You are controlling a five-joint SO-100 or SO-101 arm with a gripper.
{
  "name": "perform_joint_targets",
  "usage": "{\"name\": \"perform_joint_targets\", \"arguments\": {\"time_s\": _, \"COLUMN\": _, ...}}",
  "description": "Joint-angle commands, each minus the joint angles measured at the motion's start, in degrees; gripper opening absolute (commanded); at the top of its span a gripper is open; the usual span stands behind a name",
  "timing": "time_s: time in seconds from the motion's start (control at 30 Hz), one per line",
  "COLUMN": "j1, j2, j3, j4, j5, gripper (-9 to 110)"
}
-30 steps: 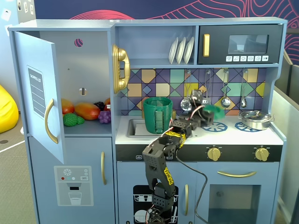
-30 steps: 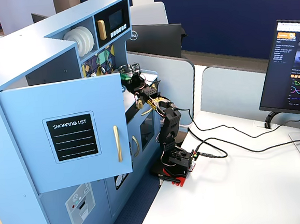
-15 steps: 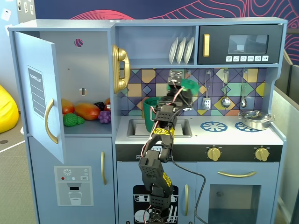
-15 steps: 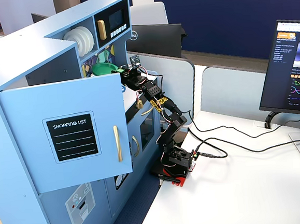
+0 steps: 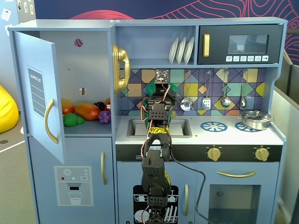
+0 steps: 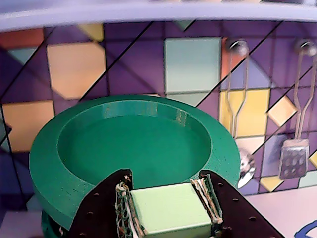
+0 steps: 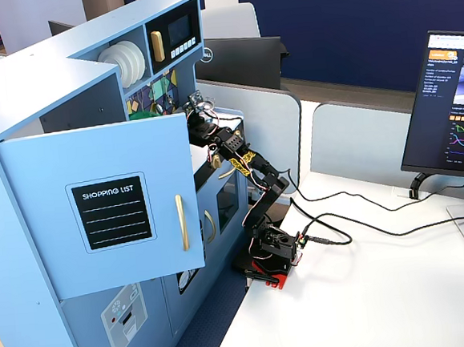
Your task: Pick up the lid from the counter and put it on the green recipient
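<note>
The lid (image 6: 133,144) is a round green disc with a raised rim and fills the wrist view. My gripper (image 6: 167,187) is shut on its pale green square knob (image 6: 168,210), one finger on each side. A darker green sliver (image 6: 49,229) shows just under the lid's lower left edge; it looks like the green pot, mostly hidden. In a fixed view the gripper (image 5: 161,86) is up against the tiled back wall above the counter (image 5: 201,135), with green edges of the lid (image 5: 151,88) showing beside it. The arm hides the pot there.
A silver pan (image 5: 254,120) sits on the right burner. The sink (image 5: 135,127) lies below the arm. Metal utensils (image 5: 187,103) hang on the back wall. The fridge door (image 5: 39,93) stands open at left with toy fruit (image 5: 86,111) inside.
</note>
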Motion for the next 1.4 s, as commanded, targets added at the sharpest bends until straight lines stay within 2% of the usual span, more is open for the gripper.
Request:
{"name": "perform_joint_targets", "arguments": {"time_s": 0.0, "j1": -1.49, "j2": -0.35, "j3": -4.66, "j4": 0.09, "j5": -1.32, "gripper": 0}}
{"name": "perform_joint_targets", "arguments": {"time_s": 0.73, "j1": -4.13, "j2": -6.15, "j3": -6.94, "j4": 1.85, "j5": -3.52, "gripper": 0}}
{"name": "perform_joint_targets", "arguments": {"time_s": 1.37, "j1": -1.58, "j2": -6.42, "j3": -6.68, "j4": 3.25, "j5": -5.19, "gripper": 0}}
